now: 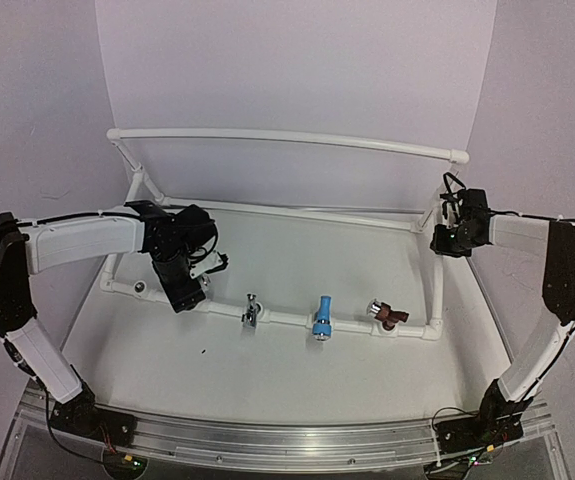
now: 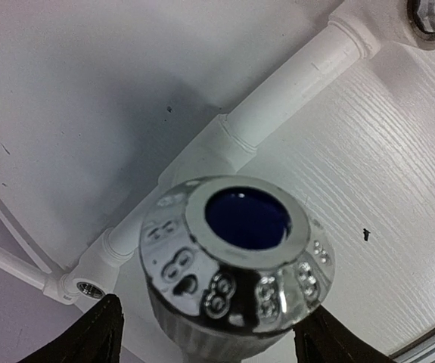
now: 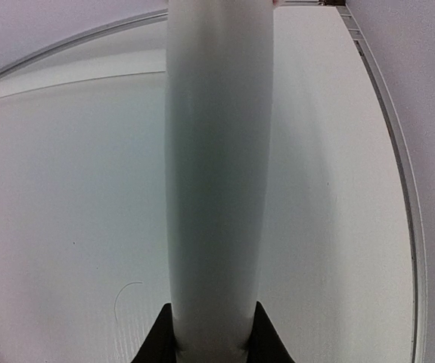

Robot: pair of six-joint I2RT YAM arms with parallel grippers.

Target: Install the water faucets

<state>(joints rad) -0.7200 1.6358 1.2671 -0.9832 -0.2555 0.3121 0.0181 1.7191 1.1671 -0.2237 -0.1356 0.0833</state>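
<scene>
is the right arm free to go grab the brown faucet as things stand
Probably not yet: the right gripper is clamped on the frame's upright pipe, so it would have to let go first. The brown faucet itself sits uncovered on the front pipe.

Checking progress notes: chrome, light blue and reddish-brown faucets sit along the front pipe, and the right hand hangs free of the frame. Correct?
No: the right wrist view shows the right hand clamped on a white frame pipe. The chrome faucet, light blue faucet and reddish-brown faucet do sit along the front pipe.
</scene>
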